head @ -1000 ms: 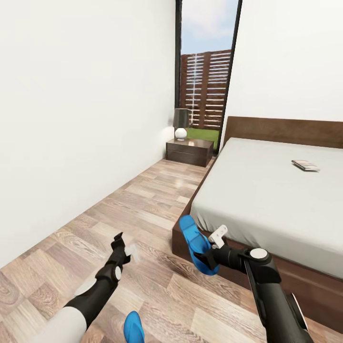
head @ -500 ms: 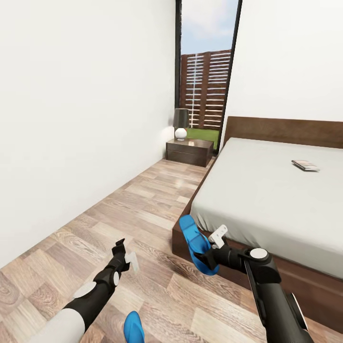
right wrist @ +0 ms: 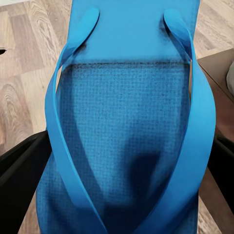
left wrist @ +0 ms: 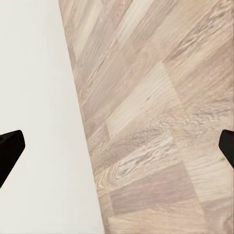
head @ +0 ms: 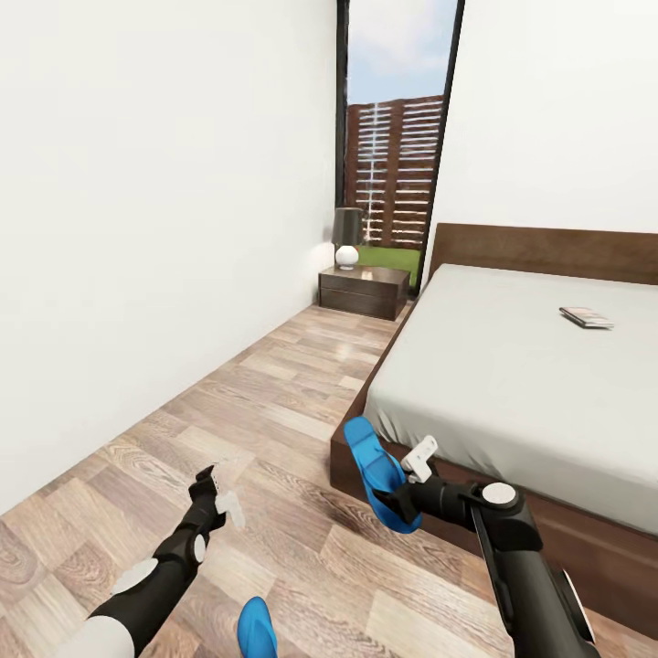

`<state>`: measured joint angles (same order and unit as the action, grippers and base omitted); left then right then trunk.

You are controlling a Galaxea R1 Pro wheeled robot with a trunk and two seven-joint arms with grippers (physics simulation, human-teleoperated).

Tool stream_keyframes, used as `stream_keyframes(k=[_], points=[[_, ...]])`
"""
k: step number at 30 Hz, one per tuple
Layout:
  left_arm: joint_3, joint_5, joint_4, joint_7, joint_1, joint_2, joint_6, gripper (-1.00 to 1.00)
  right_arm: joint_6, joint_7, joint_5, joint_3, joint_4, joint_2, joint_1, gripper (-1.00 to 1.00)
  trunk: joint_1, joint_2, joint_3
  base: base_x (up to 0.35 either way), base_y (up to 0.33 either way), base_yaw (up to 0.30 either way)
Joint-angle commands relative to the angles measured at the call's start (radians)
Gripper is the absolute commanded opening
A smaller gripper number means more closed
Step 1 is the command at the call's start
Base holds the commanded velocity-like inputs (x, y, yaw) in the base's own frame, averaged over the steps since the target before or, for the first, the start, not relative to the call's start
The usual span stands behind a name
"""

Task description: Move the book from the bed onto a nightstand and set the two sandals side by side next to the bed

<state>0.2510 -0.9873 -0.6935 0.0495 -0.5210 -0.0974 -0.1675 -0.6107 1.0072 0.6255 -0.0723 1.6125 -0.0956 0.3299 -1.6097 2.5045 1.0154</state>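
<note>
Clamped in my right gripper is one bright blue flip-flop sandal, held off the floor beside the dark brown wooden frame of the bed. My left gripper hangs over the wood-plank floor with its fingers apart. I see the second blue sandal on the floor near me, and the small thin paperback book lying on the pale mattress.

Wood-plank floor, white wall, dark fingertips wide apart
</note>
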Motion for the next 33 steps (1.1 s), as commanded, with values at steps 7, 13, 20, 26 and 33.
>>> stream_keyframes(k=[7,13,20,26,33], points=[[0.087,0.01,0.21,0.064,-0.089,-0.029,0.092,1.0,-0.003,0.01,0.006,-0.004,0.001,-0.001,0.0,-1.0,0.0,0.0,0.001,0.0,0.0,0.0],[0.219,-0.108,0.353,0.028,-0.209,0.008,0.155,1.0,-0.008,0.009,0.005,-0.013,0.003,-0.001,0.004,-1.0,0.0,0.0,0.001,0.0,0.0,0.0],[0.309,-0.278,0.436,-0.058,-0.272,0.044,0.208,1.0,-0.035,0.006,0.006,-0.025,0.003,-0.01,0.019,-1.0,-0.002,0.002,0.02,0.0,0.0,0.0],[0.327,-0.384,0.455,-0.109,-0.286,0.058,0.262,1.0,-0.057,0.005,0.006,-0.033,0.003,-0.01,0.035,-1.0,-0.005,0.003,0.043,0.0,0.0,0.0],[0.329,-0.526,0.462,-0.157,-0.298,0.067,0.397,1.0,-0.089,0.005,0.006,-0.046,0.003,-0.011,0.048,-1.0,-0.008,0.005,0.071,0.0,0.0,0.0]])
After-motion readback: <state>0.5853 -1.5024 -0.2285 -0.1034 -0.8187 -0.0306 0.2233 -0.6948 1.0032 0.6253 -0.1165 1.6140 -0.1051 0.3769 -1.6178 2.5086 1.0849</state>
